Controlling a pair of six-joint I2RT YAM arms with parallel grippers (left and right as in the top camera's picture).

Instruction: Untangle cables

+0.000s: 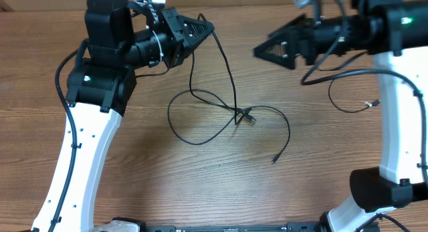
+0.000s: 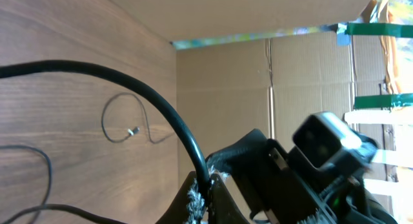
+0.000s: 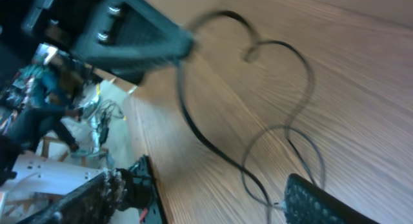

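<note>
Your left gripper [image 1: 204, 25], near the table's [image 1: 174, 188] far edge, is clamped on a black cable [image 1: 233, 88] that trails to a knot [image 1: 245, 116] mid-table. I can't tell whether the right gripper [image 1: 259, 52] is parted. You're mid-untangling, so next grip beside the knot.

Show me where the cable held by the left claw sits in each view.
Overhead: the cable drops from the left claw, upper centre.
Left wrist: thick black arc, left edge to bottom centre.
Right wrist: blurred dark strand, left of centre.
Shared landmark: the left claw pinching it.
</note>
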